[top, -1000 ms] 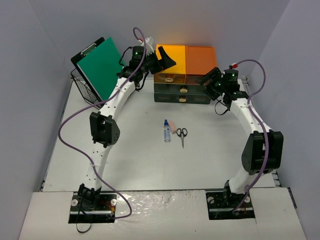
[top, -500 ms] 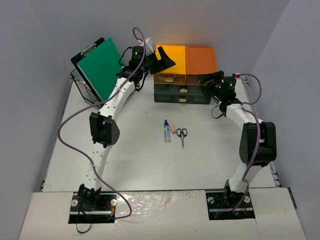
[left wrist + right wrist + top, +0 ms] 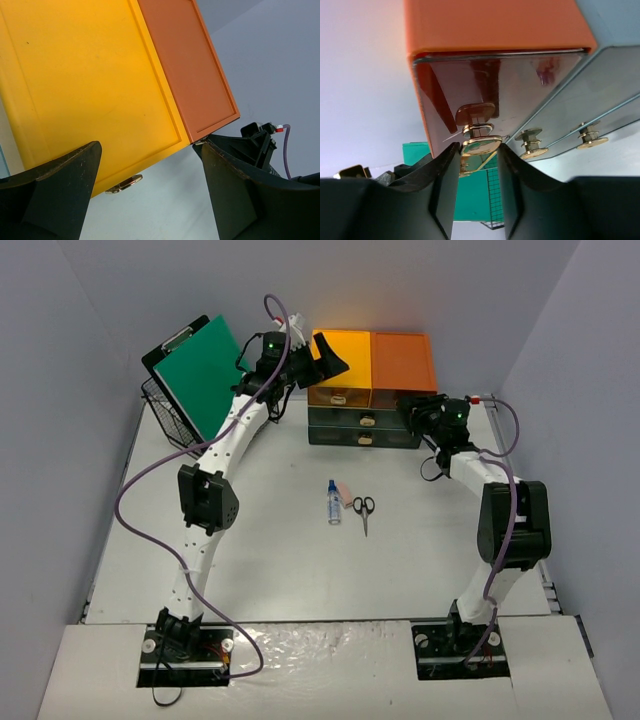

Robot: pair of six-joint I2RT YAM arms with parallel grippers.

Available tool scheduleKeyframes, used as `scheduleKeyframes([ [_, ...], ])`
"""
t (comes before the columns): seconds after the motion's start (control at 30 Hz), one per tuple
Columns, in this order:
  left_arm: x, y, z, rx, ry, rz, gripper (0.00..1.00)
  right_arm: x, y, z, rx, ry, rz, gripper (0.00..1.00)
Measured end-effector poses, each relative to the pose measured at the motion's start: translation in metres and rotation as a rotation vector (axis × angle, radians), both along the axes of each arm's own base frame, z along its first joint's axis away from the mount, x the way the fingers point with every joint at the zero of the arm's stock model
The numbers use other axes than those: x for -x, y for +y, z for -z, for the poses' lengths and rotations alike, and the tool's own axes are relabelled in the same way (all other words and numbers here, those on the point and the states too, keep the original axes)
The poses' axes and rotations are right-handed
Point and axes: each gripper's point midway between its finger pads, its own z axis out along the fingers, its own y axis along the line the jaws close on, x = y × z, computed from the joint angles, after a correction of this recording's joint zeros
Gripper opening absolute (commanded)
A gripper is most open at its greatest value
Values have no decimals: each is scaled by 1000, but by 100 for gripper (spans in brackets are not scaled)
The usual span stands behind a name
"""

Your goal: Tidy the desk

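One desk [image 3: 280, 570], white and walled on three sides, with one drawer stack [image 3: 390, 437] at its far edge: one yellow box [image 3: 75, 75], one orange box [image 3: 403, 360], two dark drawers [image 3: 345, 432]. In front of the stack, ringed by bare desk: one bottle [image 3: 334, 502], one scissors [image 3: 364, 510], one pink scrap [image 3: 345, 491]. Left of it, one green clipboard [image 3: 205, 375] leans at one wire basket [image 3: 165, 415]. Left gripper [image 3: 332, 358] hangs over the stack's yellow top, fingers spread and holding nothing; right gripper [image 3: 477, 150] is at the orange front, fingers pinching its brass knob [image 3: 481, 145].

Left end effector [image 3: 150, 195] wide, right [image 3: 477, 150] unclear

Wire basket [image 3: 163, 412] largely hidden behind green clipboard [image 3: 205, 375], pink item [image 3: 345, 490] too small to identify
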Motion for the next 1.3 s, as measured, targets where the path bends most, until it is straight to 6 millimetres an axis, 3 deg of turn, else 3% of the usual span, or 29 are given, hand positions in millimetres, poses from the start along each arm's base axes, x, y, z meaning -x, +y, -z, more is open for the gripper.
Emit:
scheduleKeyframes([
  [0.2, 0, 1, 0, -3, 0, -3, 80, 0, 1, 4, -13, -3, 1, 0],
  [0.4, 0, 1, 0, -6, 2, -5, 80, 8, 2, 5, 5, 0, -6, 0],
  [0.7, 1, 5, 1, -16, 8, -16, 80, 75, 6, 0, 97, 96, -57, 0],
  [0.9, -1, 11, 1, -21, 19, -30, 80, 99, 8, 6, 138, 156, -82, 0],
  [0.97, -1, 13, 1, -22, 22, -33, 80, 100, 9, 4, 148, 152, -89, 9],
  [1.07, -1, 13, 1, -23, 23, -33, 80, 101, 11, 0, 151, 150, -98, 33],
  [1.17, 0, 13, 1, -25, 23, -32, 80, 106, 12, 8, 184, 185, -109, 52],
  [1.3, 2, 15, 1, -37, 21, -29, 80, 116, 18, 19, 263, 243, -135, 59],
])
